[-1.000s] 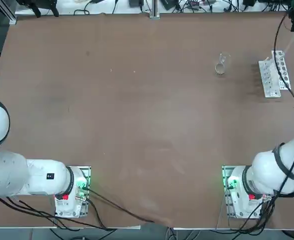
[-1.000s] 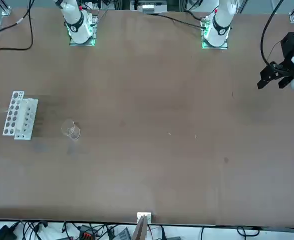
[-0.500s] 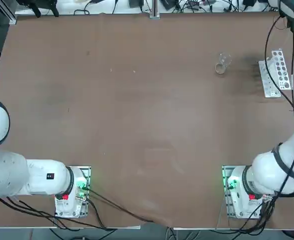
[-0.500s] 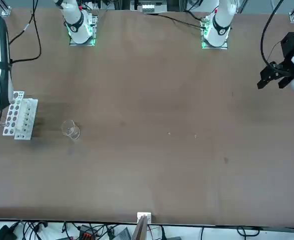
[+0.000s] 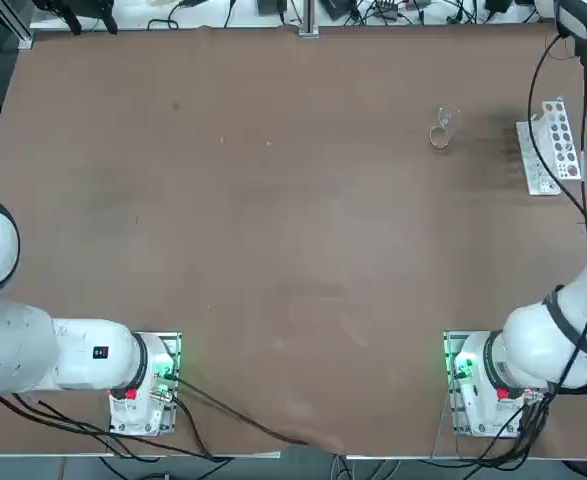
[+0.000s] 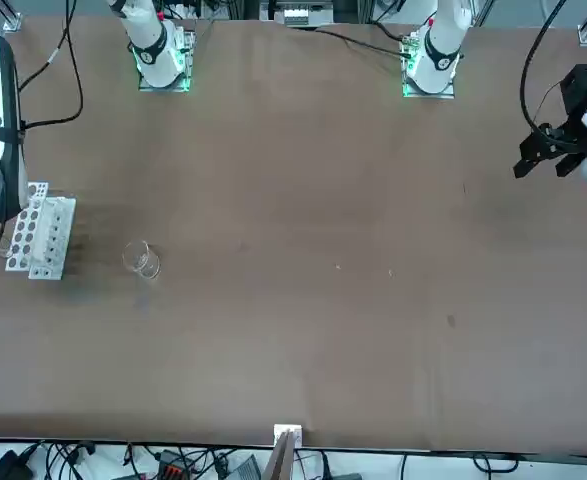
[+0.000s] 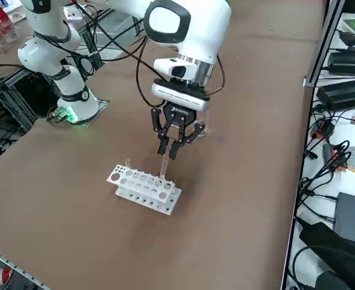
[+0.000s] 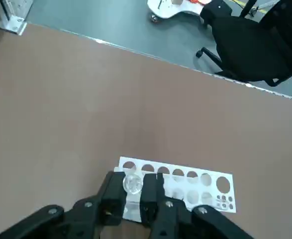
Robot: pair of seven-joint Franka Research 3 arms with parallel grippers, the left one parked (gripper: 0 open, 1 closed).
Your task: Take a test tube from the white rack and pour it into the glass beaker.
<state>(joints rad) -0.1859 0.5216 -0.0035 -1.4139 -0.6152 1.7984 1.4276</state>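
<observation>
Test tube (image 7: 164,167) is tilted, long axis off vertical, its lower end in an end hole of the white rack (image 7: 142,188); the right hand (image 7: 173,148) is pinching its top. Glass beaker (image 5: 443,127) is waiting well apart on the counter (image 5: 273,220).
</observation>
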